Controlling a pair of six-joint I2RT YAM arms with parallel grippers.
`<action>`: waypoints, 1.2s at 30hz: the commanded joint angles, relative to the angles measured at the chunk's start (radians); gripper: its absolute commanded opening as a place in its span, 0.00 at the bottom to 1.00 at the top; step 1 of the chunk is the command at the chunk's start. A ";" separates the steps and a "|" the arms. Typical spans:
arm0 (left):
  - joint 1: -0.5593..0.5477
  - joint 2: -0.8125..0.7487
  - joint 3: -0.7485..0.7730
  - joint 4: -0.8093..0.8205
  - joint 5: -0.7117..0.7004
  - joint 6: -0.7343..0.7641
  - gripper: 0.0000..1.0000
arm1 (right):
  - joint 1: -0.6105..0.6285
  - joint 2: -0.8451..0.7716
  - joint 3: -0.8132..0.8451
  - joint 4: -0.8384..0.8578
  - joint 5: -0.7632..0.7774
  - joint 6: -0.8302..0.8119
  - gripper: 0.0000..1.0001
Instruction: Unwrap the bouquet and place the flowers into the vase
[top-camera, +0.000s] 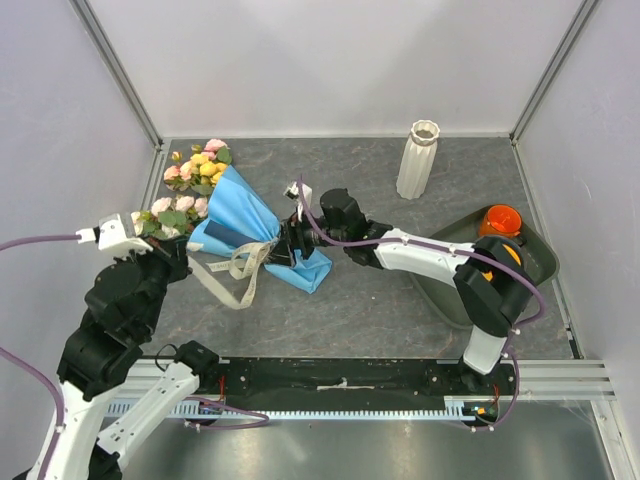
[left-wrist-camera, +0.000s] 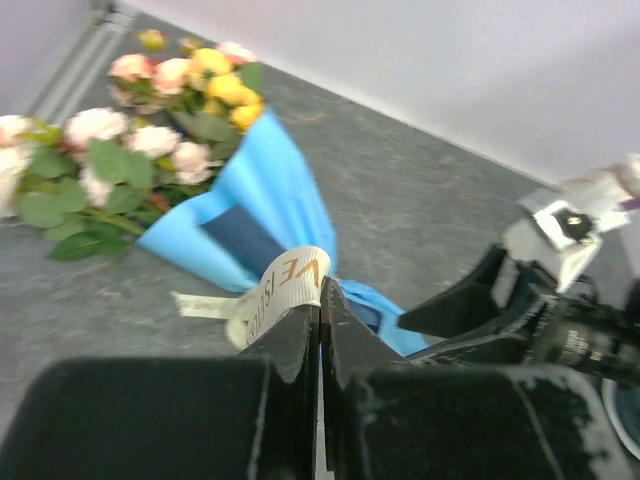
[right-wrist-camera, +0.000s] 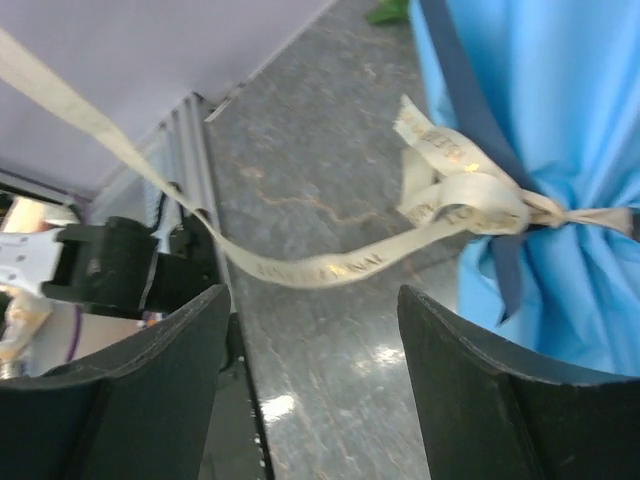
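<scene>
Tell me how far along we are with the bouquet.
Done: nothing yet. In hand: left claw pinches the ribbon; right claw is open by the knot, which is still tied. Left: blue paper wraps the flowers; vase is empty.

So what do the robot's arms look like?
The left arm and right arm have chunky black joints and white sections, with thin purple cables looping along them. The left gripper and right gripper each have two flat black fingers.
</scene>
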 joint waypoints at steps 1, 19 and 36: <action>0.002 -0.075 -0.033 -0.033 -0.271 -0.035 0.02 | -0.001 0.051 0.159 -0.190 0.142 -0.150 0.74; 0.002 -0.114 -0.096 0.006 -0.120 -0.035 0.02 | 0.061 0.386 0.536 -0.481 0.342 -0.553 0.67; 0.002 -0.128 -0.108 0.008 -0.146 -0.020 0.02 | 0.073 0.275 0.519 -0.405 0.524 -0.465 0.00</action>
